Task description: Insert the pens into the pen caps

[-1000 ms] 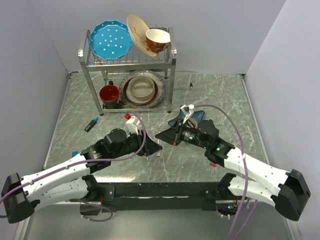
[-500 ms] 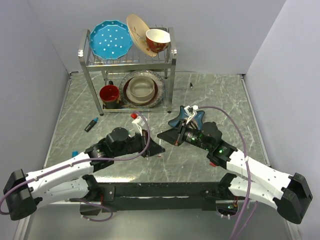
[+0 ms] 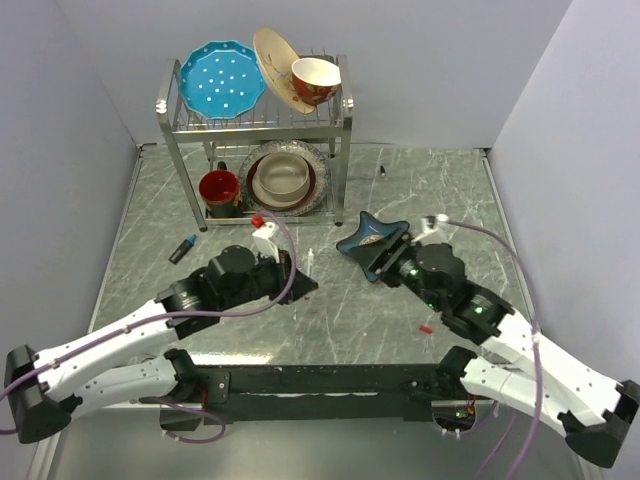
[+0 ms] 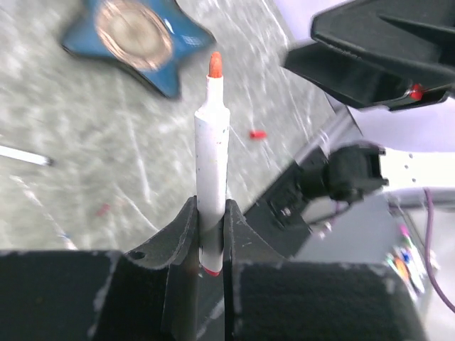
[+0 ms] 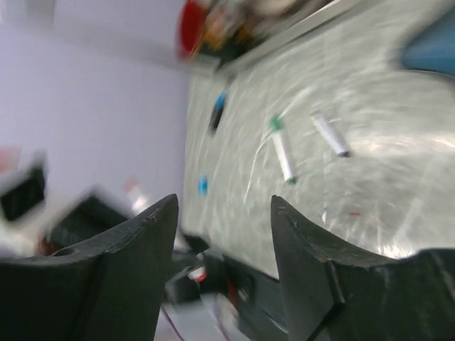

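Note:
My left gripper [image 3: 303, 283] [image 4: 210, 206] is shut on a white pen [image 4: 212, 149] with a bare red tip and holds it above the table; the pen also shows in the top view [image 3: 311, 261]. A tiny red cap [image 3: 425, 327] [image 4: 257, 133] lies loose on the table by the right arm. My right gripper [image 3: 384, 262] [image 5: 224, 206] is open and empty, near the blue star dish. The right wrist view shows a green-ended pen [image 5: 283, 149], another white pen [image 5: 330, 135], a blue cap [image 5: 202, 186] and the dark marker [image 5: 217, 114] [image 3: 182, 249] on the table.
A blue star-shaped dish [image 3: 370, 235] [image 4: 135, 39] sits mid-table. A metal dish rack [image 3: 255, 110] with plates, bowls and a red mug stands at the back. A small dark piece [image 3: 383, 171] lies far back. A blue cap [image 3: 150, 307] lies at the left edge.
The two grippers were tip to tip at mid-table. My right gripper has drawn back to the right and now stands open. The red cap still lies on the table. My left gripper still holds the pen.

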Available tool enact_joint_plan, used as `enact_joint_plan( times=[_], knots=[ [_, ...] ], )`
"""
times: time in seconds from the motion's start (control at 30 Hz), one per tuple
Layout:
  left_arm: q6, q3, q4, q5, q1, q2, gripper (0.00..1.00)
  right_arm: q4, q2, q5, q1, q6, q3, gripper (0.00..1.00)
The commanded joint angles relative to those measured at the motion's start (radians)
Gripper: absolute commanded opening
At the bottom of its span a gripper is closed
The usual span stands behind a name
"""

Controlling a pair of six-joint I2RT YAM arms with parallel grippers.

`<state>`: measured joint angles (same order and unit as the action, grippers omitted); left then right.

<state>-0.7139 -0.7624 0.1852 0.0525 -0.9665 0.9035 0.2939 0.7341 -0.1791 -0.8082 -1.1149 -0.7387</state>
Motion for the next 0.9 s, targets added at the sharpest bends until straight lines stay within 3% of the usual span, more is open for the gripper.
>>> enact_joint_plan(
  times=[0.0,0.1,0.2,0.27,0.4,0.6,0.87],
  knots=[
    [0.14,-0.09,0.118,-0.161,-0.005,-0.066,0.01,0.575,-0.003,-0.376,0.017,-0.429,-0.148,0.61],
    [0.209,-0.15,0.189,-0.192,-0.005,-0.068,0.01,0.73,0.034,-0.419,0.062,-0.535,-0.171,0.63],
    [0.267,-0.192,0.226,-0.192,-0.005,-0.049,0.01,0.806,0.086,-0.308,0.235,-0.563,-0.15,0.62],
    [0.303,-0.216,0.247,-0.161,-0.005,-0.031,0.01,0.807,0.117,-0.218,0.369,-0.543,-0.099,0.58],
    [0.315,-0.207,0.255,-0.171,-0.005,-0.025,0.01,0.803,0.16,-0.183,0.518,-0.546,-0.019,0.48],
    [0.303,-0.177,0.272,-0.138,-0.005,-0.072,0.01,0.732,0.252,-0.045,0.722,-0.447,0.096,0.42],
    [0.294,-0.163,0.27,-0.172,-0.003,-0.121,0.01,0.657,0.284,0.004,0.774,-0.399,0.203,0.47]
  ],
)
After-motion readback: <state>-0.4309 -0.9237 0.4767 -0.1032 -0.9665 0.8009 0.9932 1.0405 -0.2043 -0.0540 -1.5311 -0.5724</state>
